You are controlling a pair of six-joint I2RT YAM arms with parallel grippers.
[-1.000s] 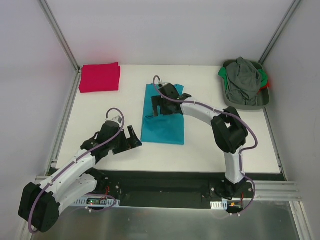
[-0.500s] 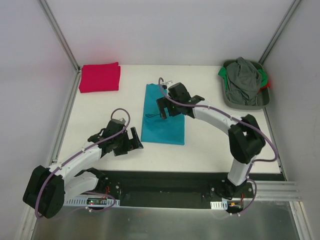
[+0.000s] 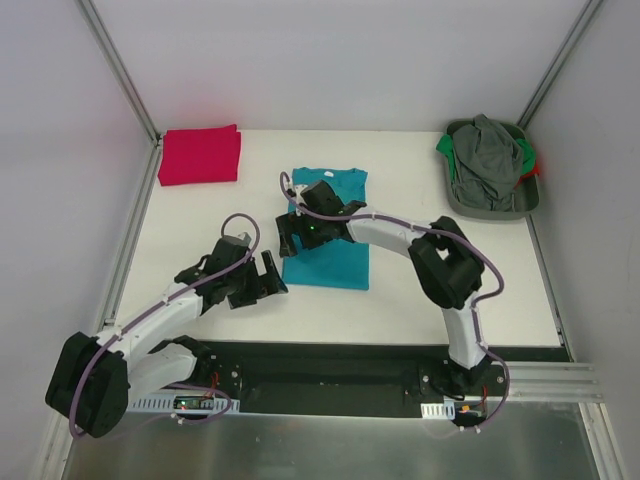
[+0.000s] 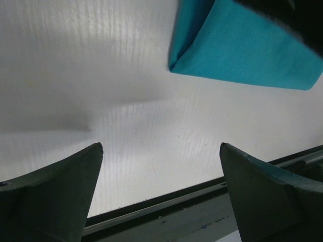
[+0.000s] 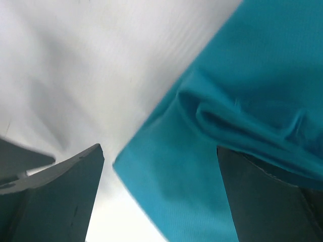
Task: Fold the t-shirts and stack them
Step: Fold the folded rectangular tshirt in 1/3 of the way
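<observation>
On the tabletop [image 3: 420, 290]: folded teal t-shirt [image 3: 335, 258] at centre, red t-shirt [image 3: 200, 155] at the far-left corner.
The right tool [image 3: 291, 233], fingers apart, hovers over the teal shirt's left edge, where only its wrist view shows a pucker; the left tool [image 3: 266, 281], also apart, is over bare surface beside it.

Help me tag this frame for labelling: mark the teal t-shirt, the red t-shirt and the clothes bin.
teal t-shirt [image 3: 330, 268]: top external view, its lower part.
red t-shirt [image 3: 200, 156]: top external view, middle of the folded cloth.
clothes bin [image 3: 492, 214]: top external view, its near wall.
</observation>
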